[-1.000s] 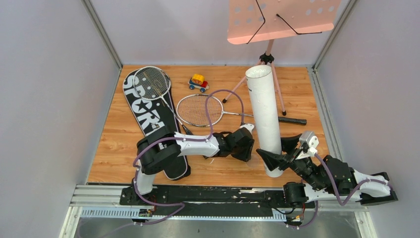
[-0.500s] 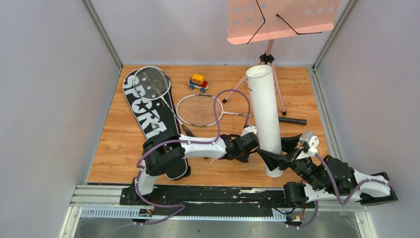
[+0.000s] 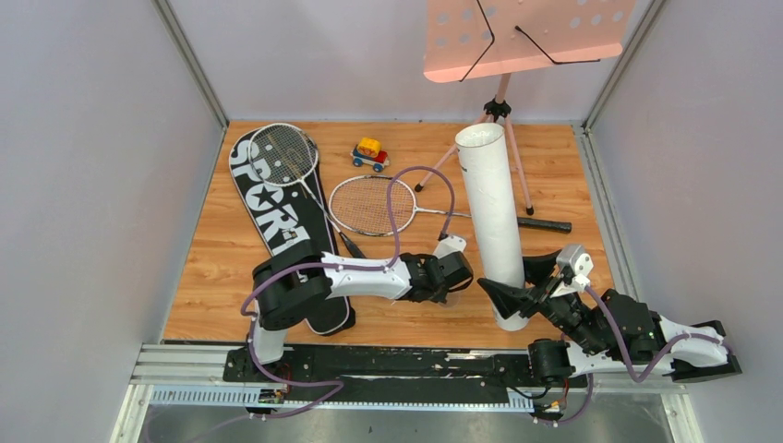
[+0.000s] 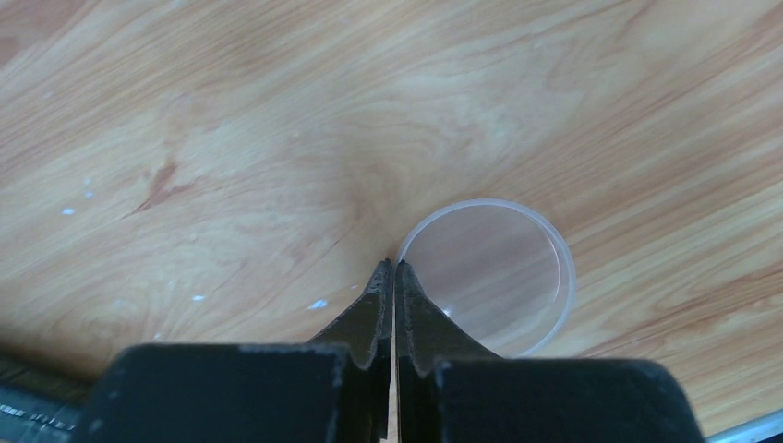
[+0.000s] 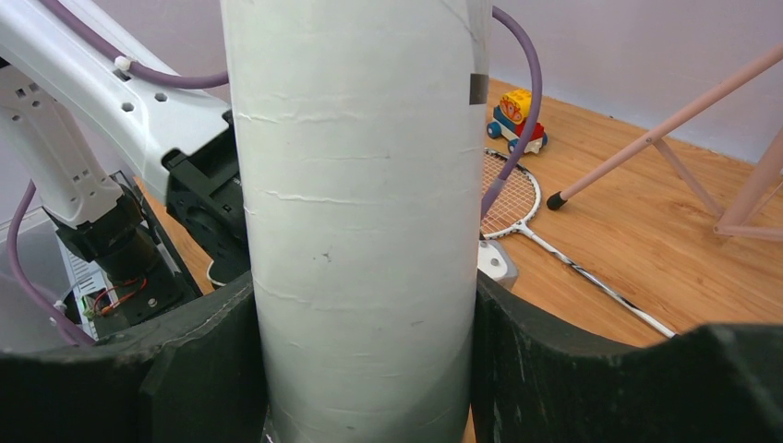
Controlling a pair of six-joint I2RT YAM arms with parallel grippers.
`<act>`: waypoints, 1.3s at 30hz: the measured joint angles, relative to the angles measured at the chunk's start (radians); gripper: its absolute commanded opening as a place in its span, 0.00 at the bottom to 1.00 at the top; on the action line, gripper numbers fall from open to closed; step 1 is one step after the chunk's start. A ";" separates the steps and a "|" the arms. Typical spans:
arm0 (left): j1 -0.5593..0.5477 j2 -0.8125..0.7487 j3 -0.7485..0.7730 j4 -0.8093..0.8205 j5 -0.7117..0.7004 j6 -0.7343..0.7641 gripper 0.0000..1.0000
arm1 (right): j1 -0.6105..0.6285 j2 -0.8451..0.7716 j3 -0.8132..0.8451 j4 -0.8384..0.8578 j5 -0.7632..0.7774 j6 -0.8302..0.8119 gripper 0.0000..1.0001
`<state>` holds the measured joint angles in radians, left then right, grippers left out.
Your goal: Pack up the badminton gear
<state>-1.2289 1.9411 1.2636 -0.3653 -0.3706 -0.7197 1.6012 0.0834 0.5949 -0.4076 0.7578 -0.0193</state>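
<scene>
Capping seems in hand: tall white tube (image 3: 487, 203) is clamped upright by right gripper (image 3: 522, 284). Left gripper (image 4: 389, 268) fingers are pressed together at clear round plastic lid (image 4: 494, 277) rim; hold unconfirmed. Lift onto tube is needed next.

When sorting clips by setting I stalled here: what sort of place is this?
Probably a robot test booth: plain grey walls box in a wooden tabletop, and two arms are bolted to a rail at its near edge.

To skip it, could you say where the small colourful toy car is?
Top view: the car sits at the wooden table's far middle, just beyond the central thin-framed racket.
</scene>
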 measured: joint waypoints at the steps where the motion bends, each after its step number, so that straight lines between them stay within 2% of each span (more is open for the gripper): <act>1: 0.000 -0.011 -0.012 -0.005 -0.007 0.000 0.00 | 0.000 0.000 0.000 0.000 0.000 0.000 0.17; 12: 0.021 -0.190 -0.174 -0.023 0.000 0.000 0.00 | 0.000 0.000 -0.003 0.001 -0.001 0.000 0.20; 18: 0.109 -0.457 -0.271 -0.012 0.045 0.001 0.00 | 0.000 0.000 -0.018 0.003 -0.009 -0.001 0.21; 25: 0.285 -0.772 -0.342 -0.021 0.106 0.015 0.00 | 0.000 0.000 -0.043 0.021 -0.019 -0.028 0.21; 29: 0.352 -0.912 -0.368 -0.048 0.160 0.015 0.00 | 0.000 0.010 -0.087 0.077 -0.046 -0.101 0.20; 33: 0.373 -1.063 -0.366 -0.098 0.204 0.010 0.00 | 0.000 0.057 -0.168 0.183 -0.113 -0.227 0.19; 39: 0.373 -1.240 -0.243 -0.243 0.186 0.010 0.00 | 0.000 0.189 -0.277 0.342 -0.177 -0.407 0.19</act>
<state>-0.8558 0.7010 1.0203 -0.6079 -0.1844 -0.7094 1.6012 0.2722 0.3180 -0.0654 0.5812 -0.4259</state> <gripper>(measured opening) 0.007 0.642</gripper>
